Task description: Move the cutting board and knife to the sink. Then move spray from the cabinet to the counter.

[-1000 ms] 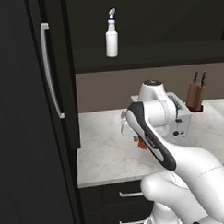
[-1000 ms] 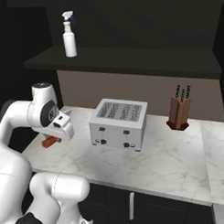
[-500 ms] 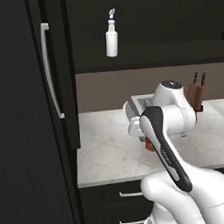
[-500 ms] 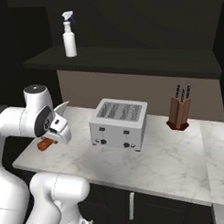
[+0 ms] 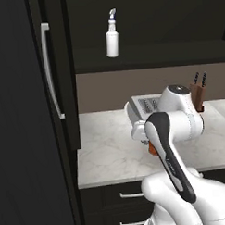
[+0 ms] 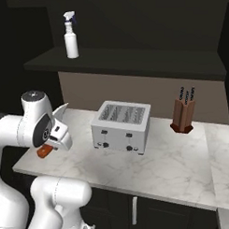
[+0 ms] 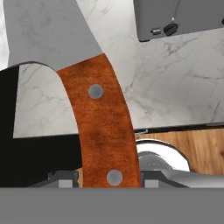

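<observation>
My gripper is shut on the knife. The curved orange-red handle runs up between the fingers and the broad pale blade fills the upper left. In the right base view the knife hangs just above the counter near its left front corner, blade tilted up beside the hand. A bit of the orange handle peeks from behind my forearm. The white spray stands upright on the cabinet's dark shelf, also seen as the spray. The cutting board and sink are out of view.
A silver toaster sits mid-counter, close to the right of the hand. A brown knife block with black-handled knives stands at the back right. The cabinet's long silver handle is on the left. Wooden floor shows past the counter edge.
The arm has swung round and carried the knife a little toward the counter's left front corner. The base and the other things have stayed put.
</observation>
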